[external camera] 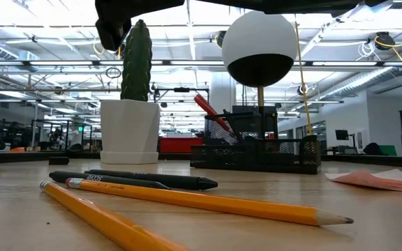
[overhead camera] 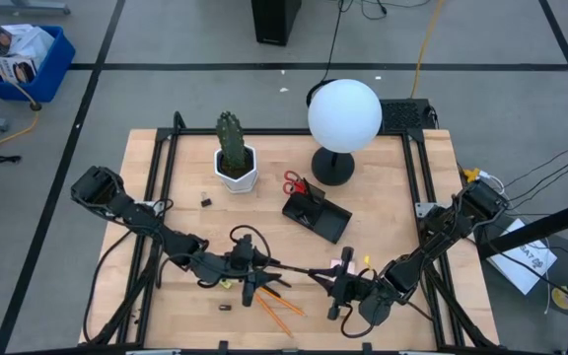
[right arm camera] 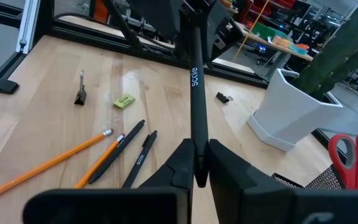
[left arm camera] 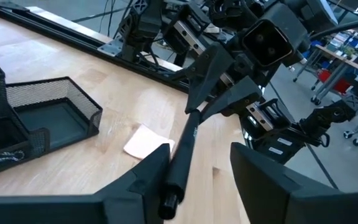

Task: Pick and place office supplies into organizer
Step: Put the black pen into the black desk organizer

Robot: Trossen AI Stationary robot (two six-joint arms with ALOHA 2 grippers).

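Observation:
A black pen (overhead camera: pixel 294 268) hangs in the air between my two grippers near the table's near edge. My right gripper (right arm camera: pixel 197 152) is shut on one end of it. My left gripper (left arm camera: pixel 201 155) is open, and the pen's other end (left arm camera: pixel 169 190) lies between its fingers, close beside one. The black mesh organizer (overhead camera: pixel 316 215) stands mid-table with red-handled scissors (overhead camera: pixel 294 184) in it. Two orange pencils (right arm camera: pixel 42 165) and two black pens (right arm camera: pixel 129 155) lie flat on the wood. A pink sticky pad (left arm camera: pixel 145 142) lies near the organizer. A yellow piece (right arm camera: pixel 123 100) and small black clips (right arm camera: pixel 81 93) lie apart. My right gripper pinches the pen between its two fingers at the end (right arm camera: pixel 196 140) toward the table's right. The fingers point level toward the table's left, in line with the pen. The pen is lifted clear and roughly level. My left gripper: I cannot tell whether its finger (left arm camera: pixel 148 177) touches the pen's end.
A white hexagonal cactus pot (overhead camera: pixel 236 168) and a black lamp base with a white globe (overhead camera: pixel 343 118) stand on the far half of the table. Black frame rails (overhead camera: pixel 156 187) run along both sides. Another black clip (overhead camera: pixel 205 201) lies near the pot.

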